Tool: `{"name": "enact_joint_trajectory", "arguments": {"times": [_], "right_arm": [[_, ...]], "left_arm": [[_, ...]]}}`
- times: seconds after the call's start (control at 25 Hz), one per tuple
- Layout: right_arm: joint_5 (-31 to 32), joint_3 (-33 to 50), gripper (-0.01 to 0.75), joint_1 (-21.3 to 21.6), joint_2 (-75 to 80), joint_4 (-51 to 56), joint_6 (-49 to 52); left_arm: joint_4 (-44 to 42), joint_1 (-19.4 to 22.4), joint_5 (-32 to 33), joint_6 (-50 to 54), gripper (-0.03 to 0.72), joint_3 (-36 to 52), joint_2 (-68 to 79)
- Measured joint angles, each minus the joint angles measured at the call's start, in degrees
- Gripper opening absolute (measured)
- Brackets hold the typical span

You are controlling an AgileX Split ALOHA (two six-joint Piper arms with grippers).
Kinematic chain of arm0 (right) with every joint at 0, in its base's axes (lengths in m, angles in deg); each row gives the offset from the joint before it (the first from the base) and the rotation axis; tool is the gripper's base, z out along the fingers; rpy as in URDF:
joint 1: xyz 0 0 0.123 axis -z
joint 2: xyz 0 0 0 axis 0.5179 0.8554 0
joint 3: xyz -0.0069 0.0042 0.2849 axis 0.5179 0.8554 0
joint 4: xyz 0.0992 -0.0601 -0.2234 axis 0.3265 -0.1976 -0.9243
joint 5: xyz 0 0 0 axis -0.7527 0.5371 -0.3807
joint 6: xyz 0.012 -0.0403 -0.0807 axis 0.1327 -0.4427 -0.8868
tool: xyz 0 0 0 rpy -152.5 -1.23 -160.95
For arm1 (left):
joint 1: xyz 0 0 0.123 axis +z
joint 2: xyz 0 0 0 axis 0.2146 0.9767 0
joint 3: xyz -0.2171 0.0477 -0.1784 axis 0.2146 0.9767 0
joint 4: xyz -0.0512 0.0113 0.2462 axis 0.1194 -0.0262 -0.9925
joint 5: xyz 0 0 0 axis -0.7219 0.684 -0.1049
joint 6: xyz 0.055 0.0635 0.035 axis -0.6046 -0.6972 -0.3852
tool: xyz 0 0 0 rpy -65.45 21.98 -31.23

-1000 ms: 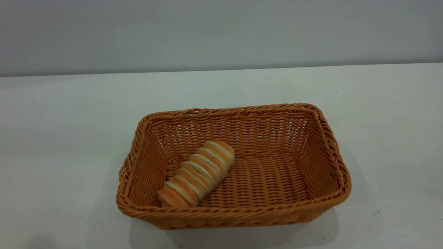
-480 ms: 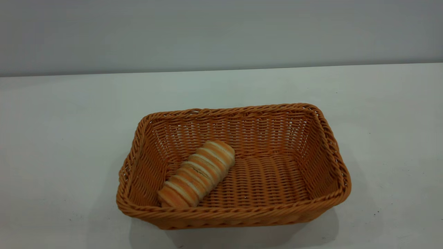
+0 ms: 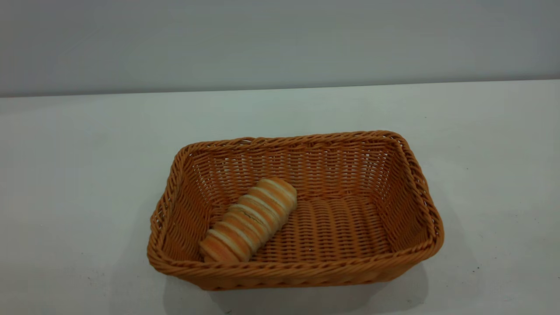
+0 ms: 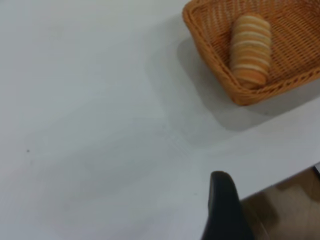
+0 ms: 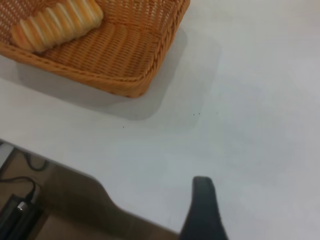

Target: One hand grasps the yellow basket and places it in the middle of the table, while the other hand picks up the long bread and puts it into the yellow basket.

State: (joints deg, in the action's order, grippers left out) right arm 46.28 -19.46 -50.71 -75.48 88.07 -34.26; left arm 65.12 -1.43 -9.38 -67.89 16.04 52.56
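Note:
The yellow basket [image 3: 297,272] stands in the middle of the white table [image 3: 78,153]. The long bread [image 3: 249,218] lies slantwise on the basket's floor, in its left half. Neither arm shows in the exterior view. In the left wrist view the basket [image 4: 200,40] and the bread [image 4: 251,50] lie far from my left gripper [image 4: 225,210], which hangs over the table's edge. In the right wrist view the basket [image 5: 132,85] and the bread [image 5: 57,22] are likewise far from my right gripper [image 5: 204,212], which is near the table's edge. Neither gripper holds anything that I can see.
A grey wall [image 3: 280,43] runs behind the table. The table's edge and brown floor [image 4: 285,205] show in the left wrist view. Black cables [image 5: 20,202] lie on the floor below the edge in the right wrist view.

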Motion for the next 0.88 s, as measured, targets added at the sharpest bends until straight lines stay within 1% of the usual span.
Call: {"name": "enact_joint_trajectory", "arguments": {"times": [0.08,0.16,0.44,0.88], "right_arm": [[0.0,0.0,0.587,0.0,0.0,-0.1,0.0],[0.0,0.0,0.587,0.0,0.0,-0.1,0.0],[0.0,0.0,0.58,0.0,0.0,-0.1,0.0],[0.0,0.0,0.562,0.0,0.0,-0.1,0.0]], "left_arm": [[-0.8,0.0,3.3,0.7,0.531,0.0,-0.1],[-1.1,0.0,4.9,1.5,0.531,0.1,-0.1],[-1.4,0.0,3.8,3.3,0.53,1.4,-0.1],[-1.6,0.0,3.6,3.4,0.53,1.4,-0.1]]}}
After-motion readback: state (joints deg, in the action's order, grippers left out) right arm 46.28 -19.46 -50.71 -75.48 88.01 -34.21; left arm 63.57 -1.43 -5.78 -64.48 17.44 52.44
